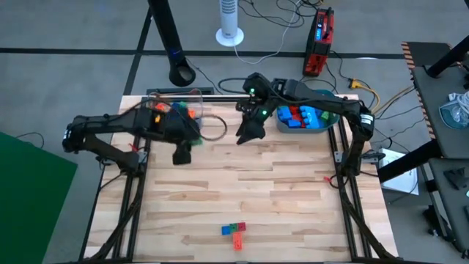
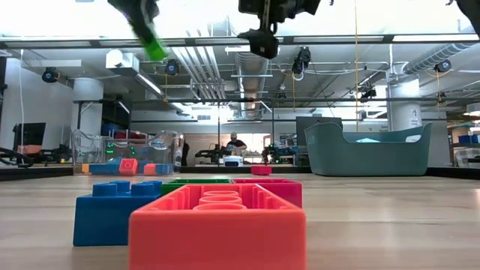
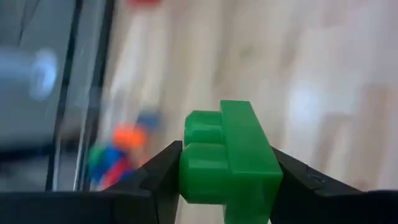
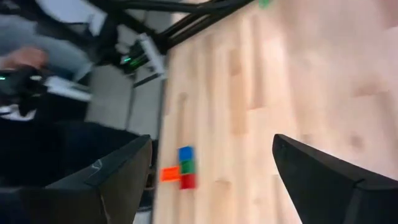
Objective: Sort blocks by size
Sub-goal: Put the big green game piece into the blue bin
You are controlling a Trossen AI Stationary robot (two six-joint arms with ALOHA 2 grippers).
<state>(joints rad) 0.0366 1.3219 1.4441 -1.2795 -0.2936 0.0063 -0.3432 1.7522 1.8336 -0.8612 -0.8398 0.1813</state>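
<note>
A green block [image 3: 230, 158] sits between the fingers of my left gripper [image 1: 183, 150], which is shut on it high above the table's far left part, beside the clear plastic box [image 1: 178, 110]. In the low view the green block [image 2: 154, 45] shows near the picture's top. My right gripper [image 4: 211, 180] hangs open and empty above the table's far middle [image 1: 248, 134], next to the teal tub [image 1: 322, 123] holding blue and red blocks. A small cluster of blocks [image 1: 234, 233] lies on the wood near the table's front edge. My left gripper pinches the green block by its studded top and its underside between its two fingers. The studs [image 3: 202, 127] point sideways, toward one finger. The fingers come down at a slant from above, and the block [image 2: 154, 45] is lifted well clear of the table.
The clear box [image 2: 127, 154] holds several blocks in orange, blue and red. The front cluster has a blue block [image 2: 112, 214], an orange-red one [image 2: 217, 229], a green one [image 2: 187, 181] and a red one [image 2: 274, 189]. Bare wood [image 1: 256, 183] lies across the table's middle.
</note>
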